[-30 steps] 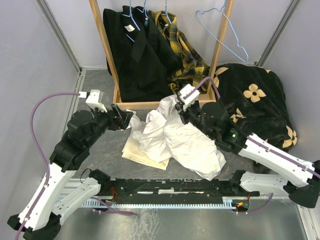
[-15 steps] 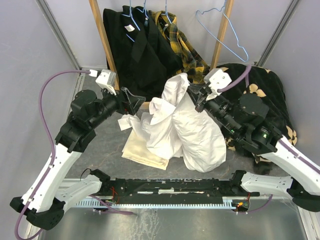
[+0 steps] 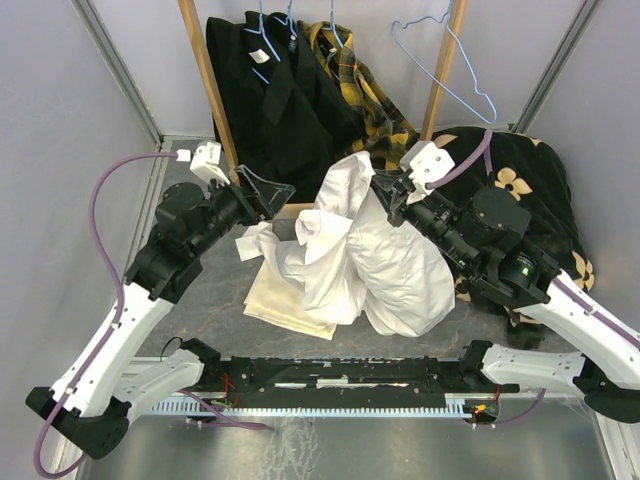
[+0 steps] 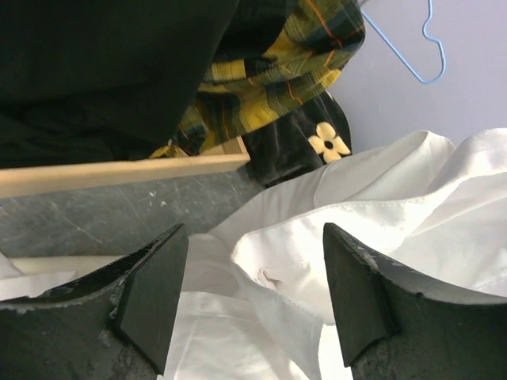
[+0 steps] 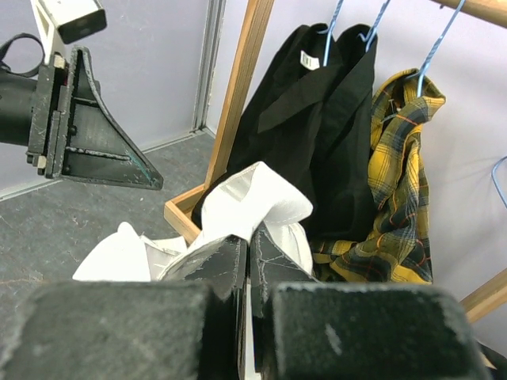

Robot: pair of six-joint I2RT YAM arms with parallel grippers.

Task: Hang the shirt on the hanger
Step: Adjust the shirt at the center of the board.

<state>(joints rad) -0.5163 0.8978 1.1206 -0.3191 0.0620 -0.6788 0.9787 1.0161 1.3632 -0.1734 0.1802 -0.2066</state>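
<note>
My right end effector point(image 3: 383, 192) is pinched shut on a top fold of the shirt point(image 3: 395, 275), the rest slumping onto the worktop point(image 3: 205, 300). My left end effector point(image 3: 268, 192) gapes wide, gripping nothing, just left of the cloth. The hanger point(image 3: 447, 68) hangs behind, well apart.

Shirt heaped mid-table, rack behind it.
The shirt point(image 3: 370, 260) lies in the middle of the table point(image 3: 200, 290). Its top edge is pinched up in the right gripper point(image 3: 383, 192), just before the rack point(image 3: 207, 90). A cloth point(image 3: 285, 300) lies under its left part. The left gripper point(image 3: 272, 192) hovers left of the shirt, apart from it. Clothes point(image 3: 290, 100) hang in the rack, with the hanger point(image 3: 436, 72) at its right end. A throw point(image 3: 530, 190) lies right of the shirt.
</note>
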